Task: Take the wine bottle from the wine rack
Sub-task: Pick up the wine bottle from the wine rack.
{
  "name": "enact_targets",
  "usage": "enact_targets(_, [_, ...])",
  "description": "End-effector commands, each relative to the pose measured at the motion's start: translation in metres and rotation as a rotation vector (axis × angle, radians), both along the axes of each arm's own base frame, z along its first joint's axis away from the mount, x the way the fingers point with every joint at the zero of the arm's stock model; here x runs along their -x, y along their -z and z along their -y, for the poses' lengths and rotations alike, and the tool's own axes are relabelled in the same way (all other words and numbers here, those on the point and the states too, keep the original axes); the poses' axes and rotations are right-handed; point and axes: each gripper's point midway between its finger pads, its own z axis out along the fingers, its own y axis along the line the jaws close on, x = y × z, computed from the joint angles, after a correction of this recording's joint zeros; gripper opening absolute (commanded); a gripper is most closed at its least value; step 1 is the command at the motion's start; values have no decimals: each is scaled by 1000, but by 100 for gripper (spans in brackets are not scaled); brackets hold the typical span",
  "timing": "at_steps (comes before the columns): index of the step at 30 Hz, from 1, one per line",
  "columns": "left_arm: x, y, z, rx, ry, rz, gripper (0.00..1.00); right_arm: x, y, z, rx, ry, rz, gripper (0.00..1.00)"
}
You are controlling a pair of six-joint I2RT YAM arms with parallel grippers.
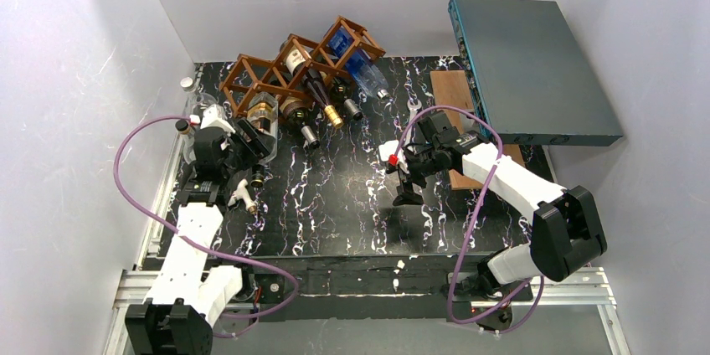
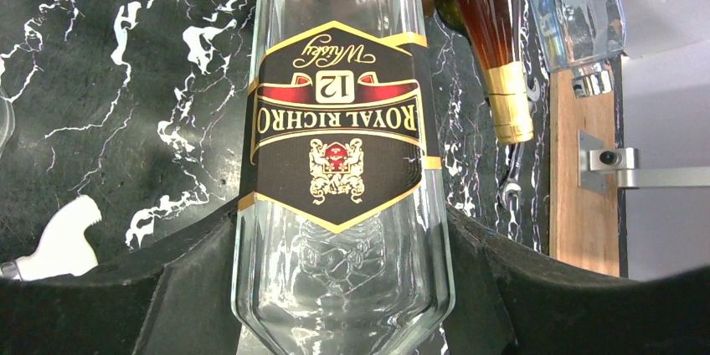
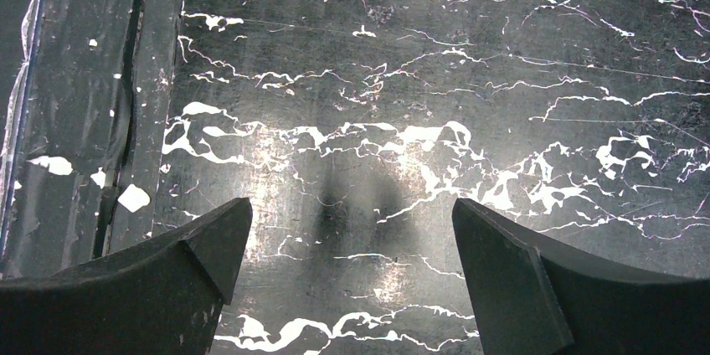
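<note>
The wine rack [image 1: 276, 79] is a reddish-brown wooden lattice at the back of the black marbled table. The wine bottle [image 2: 339, 120] is clear glass with a black-and-gold label. It lies at the rack's left end [image 1: 264, 115], its far end still inside a lower cell. My left gripper [image 1: 249, 142] is shut on the bottle's body; in the left wrist view [image 2: 343, 225] both black fingers press its glass sides. My right gripper [image 1: 408, 187] hangs open over bare table at mid-right, nothing between its fingers [image 3: 352, 213].
More bottles fill the rack: a dark one with a gold cap [image 1: 322, 95] [image 2: 502, 79] and a blue one [image 1: 356, 62] [image 2: 578, 12]. A flat wooden board [image 1: 456, 95] and a grey-teal box [image 1: 536, 70] lie right. A white object [image 1: 243, 196] lies beside the left arm.
</note>
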Motion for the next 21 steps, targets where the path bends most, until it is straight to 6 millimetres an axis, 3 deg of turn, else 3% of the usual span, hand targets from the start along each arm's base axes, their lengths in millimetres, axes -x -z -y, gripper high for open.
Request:
enact_targets(1, [-6,-60,-2,-19,3,226,0,4,-3,1,-12,-15,1,100])
enact_targets(15, [24,-62,5,1,38,206,0,5,-3,1,-13,-18,2,100])
enact_targets(21, [42,-72,15,29,91,207,0,6,-3,1,-16,-21,0,100])
